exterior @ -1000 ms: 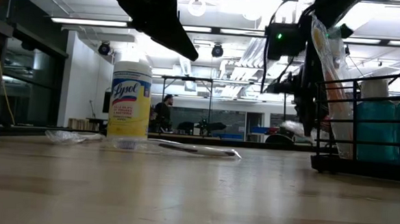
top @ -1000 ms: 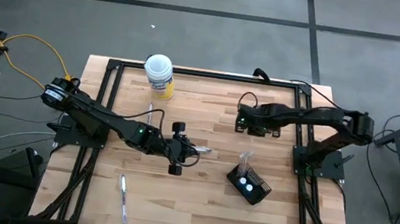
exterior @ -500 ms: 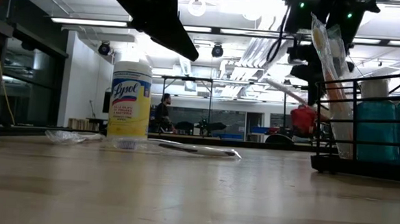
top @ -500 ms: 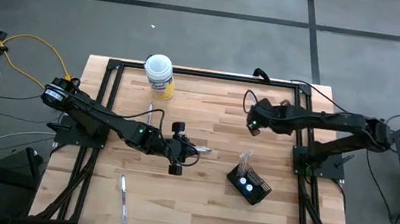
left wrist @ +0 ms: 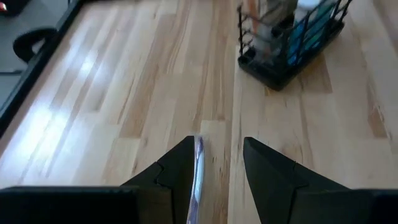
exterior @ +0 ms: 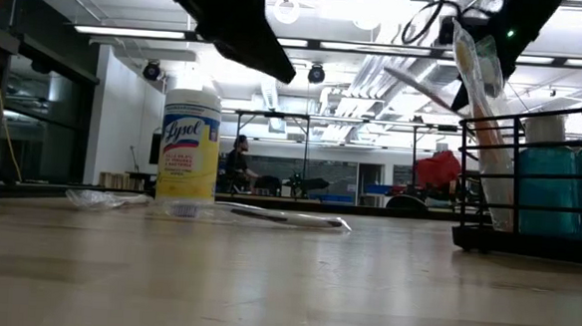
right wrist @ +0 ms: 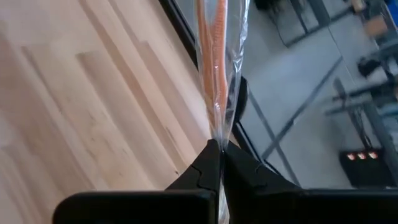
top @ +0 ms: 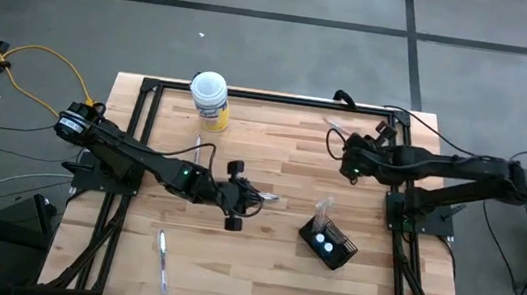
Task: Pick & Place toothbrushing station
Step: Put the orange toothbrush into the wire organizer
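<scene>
The toothbrushing station [top: 327, 244] is a small black holder on the table's right half, with cups and a wrapped toothbrush [top: 322, 211] standing in it. It also shows in the low view [exterior: 535, 176] and the left wrist view [left wrist: 292, 37]. My right gripper [top: 345, 154] is up over the far right of the table, shut on an orange toothbrush in a clear wrapper [right wrist: 216, 56]. My left gripper [top: 253, 199] is open at the table's middle, its fingers [left wrist: 217, 149] on either side of a clear wrapped item [left wrist: 198, 174] that lies on the table. My right gripper pinches the wrapper's end [right wrist: 216, 138] between its two shut fingers. The wrapped toothbrush runs straight on from the fingertips, lifted clear of the table [top: 334, 128], and in the low view it slants upward [exterior: 420, 85].
A white-lidded, yellow-labelled canister [top: 209, 99] stands at the far left centre. One wrapped toothbrush [top: 162, 261] lies near the front left, and another thin one [top: 197, 147] lies near the canister. A black frame [top: 250, 94] edges the table.
My right gripper has gone up and toward the table's right edge and has turned about with the wrapped toothbrush. The toothbrush has swung from pointing toward the near side to pointing toward the far edge, higher above the table.
</scene>
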{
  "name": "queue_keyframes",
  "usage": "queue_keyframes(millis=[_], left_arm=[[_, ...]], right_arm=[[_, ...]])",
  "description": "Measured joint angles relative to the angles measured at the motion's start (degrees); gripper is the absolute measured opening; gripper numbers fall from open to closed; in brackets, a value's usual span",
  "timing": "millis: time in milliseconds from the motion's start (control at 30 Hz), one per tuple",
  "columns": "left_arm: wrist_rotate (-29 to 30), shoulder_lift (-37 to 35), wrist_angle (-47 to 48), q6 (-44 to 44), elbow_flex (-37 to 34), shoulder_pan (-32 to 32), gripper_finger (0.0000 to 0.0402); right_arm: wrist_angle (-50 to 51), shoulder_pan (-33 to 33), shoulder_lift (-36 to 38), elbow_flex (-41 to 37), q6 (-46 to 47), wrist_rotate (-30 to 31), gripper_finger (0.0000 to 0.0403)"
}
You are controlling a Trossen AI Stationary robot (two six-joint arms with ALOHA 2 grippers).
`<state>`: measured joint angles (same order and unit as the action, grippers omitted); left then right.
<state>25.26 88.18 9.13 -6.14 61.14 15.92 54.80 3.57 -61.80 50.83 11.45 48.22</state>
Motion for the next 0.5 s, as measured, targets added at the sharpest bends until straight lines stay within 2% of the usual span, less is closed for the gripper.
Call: queue_keyframes(millis=[133, 267, 500], left_arm=[[-1.14, 0.0, -4.58, 2.28, 0.0, 0.0, 0.0131], [-4.21, 0.0, -8.7, 5.03, 0.02, -0.2, 0.0131], [-4.21, 0.0, -9.88, 4.69, 0.02, -0.28, 0.0131]], right_arm=[[-0.08, -3.76, 3.18, 0.02, -1.21, -0.26, 0.0003], [-0.03, -7.53, 5.74, 0.51, -0.78, -3.23, 0.0003], [3.77, -12.16, 6.46, 4.96, 0.68, -8.17, 0.0003]])
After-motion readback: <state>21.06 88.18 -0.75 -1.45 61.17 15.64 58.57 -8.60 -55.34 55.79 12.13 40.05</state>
